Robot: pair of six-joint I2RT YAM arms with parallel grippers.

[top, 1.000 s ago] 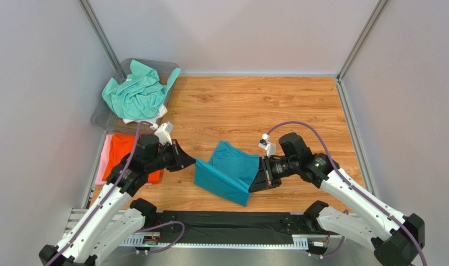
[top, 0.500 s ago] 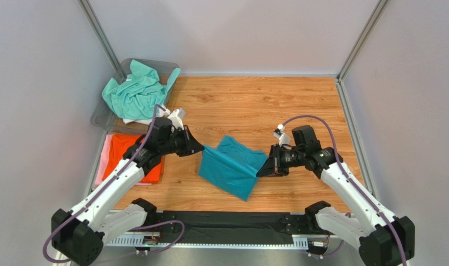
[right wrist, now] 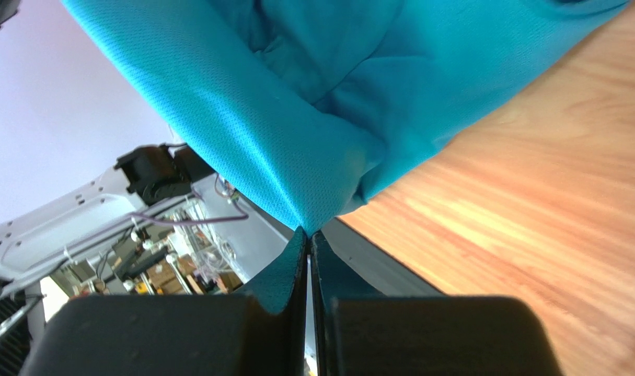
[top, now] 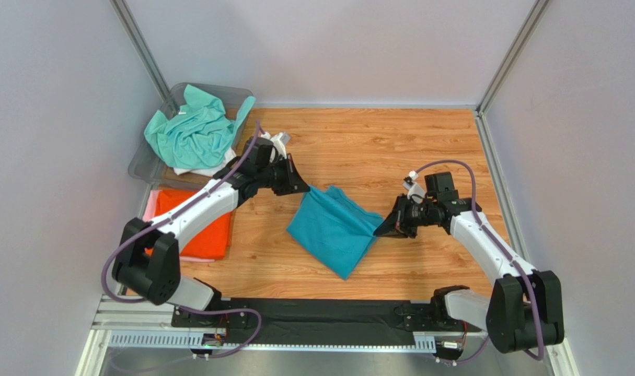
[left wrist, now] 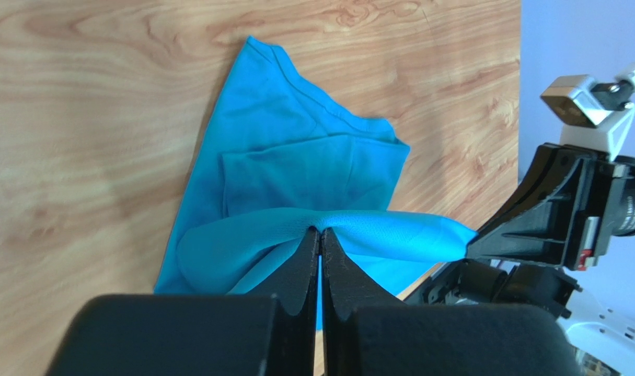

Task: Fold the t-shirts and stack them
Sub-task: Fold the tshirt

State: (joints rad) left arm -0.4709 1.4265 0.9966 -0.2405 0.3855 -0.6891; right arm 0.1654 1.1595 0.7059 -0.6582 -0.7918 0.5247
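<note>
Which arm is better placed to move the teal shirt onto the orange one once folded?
Left, probably: both hands pinch the teal shirt, but the left hand is nearer the orange shirt; the right hand is farther off.

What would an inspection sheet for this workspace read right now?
Surface: wooden table, no marks seen.
Job's things: teal shirt mid-table, one edge held up; orange shirt on pink shirt, left; mint-green shirt over white shirt in bin.
Clutter: nothing seen.
End effectors: left end effector and right end effector both shut on teal shirt.
Cables: purple cables loop along both arms.
Surroundings: grey walls, metal frame posts.
</note>
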